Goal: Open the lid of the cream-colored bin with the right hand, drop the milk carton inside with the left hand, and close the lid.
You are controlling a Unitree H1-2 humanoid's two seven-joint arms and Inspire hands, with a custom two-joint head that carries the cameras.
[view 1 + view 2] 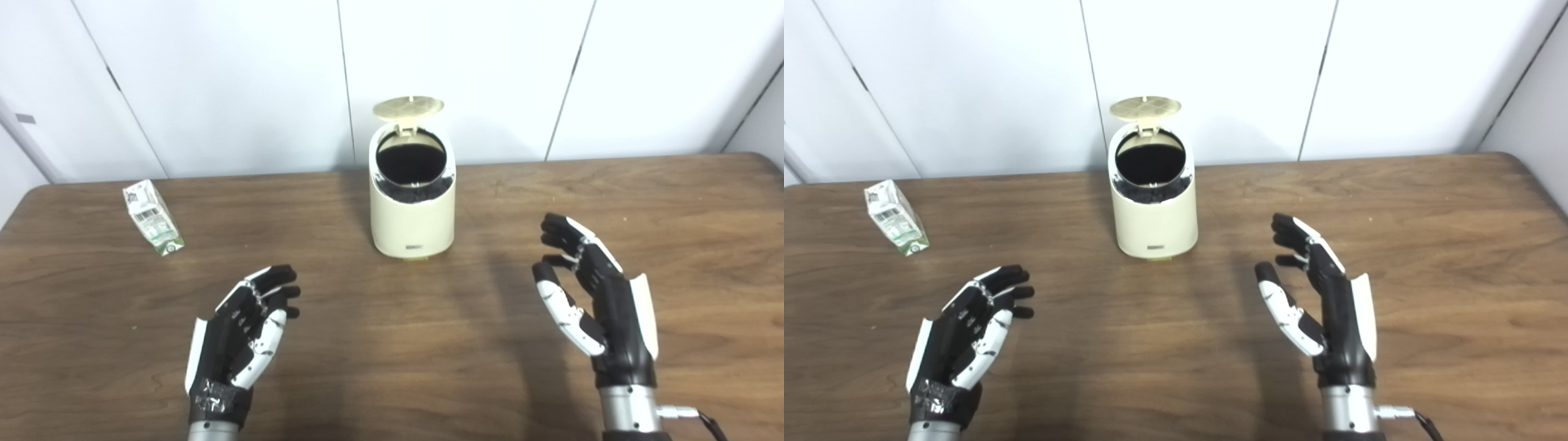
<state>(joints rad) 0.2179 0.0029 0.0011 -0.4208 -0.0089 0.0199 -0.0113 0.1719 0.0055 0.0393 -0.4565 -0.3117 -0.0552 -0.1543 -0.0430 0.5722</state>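
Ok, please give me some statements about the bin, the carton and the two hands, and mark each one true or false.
1. The lid of the cream-colored bin stands open. True.
2. The milk carton is inside the bin. False: it lies on the table, to the left of the bin.
3. The left hand holds the milk carton. False: it is open and empty, apart from the carton.
4. The right hand is open and holds nothing. True.
5. The right hand touches the bin. False: it is nearer the camera and to the right of the bin, with bare table between them.
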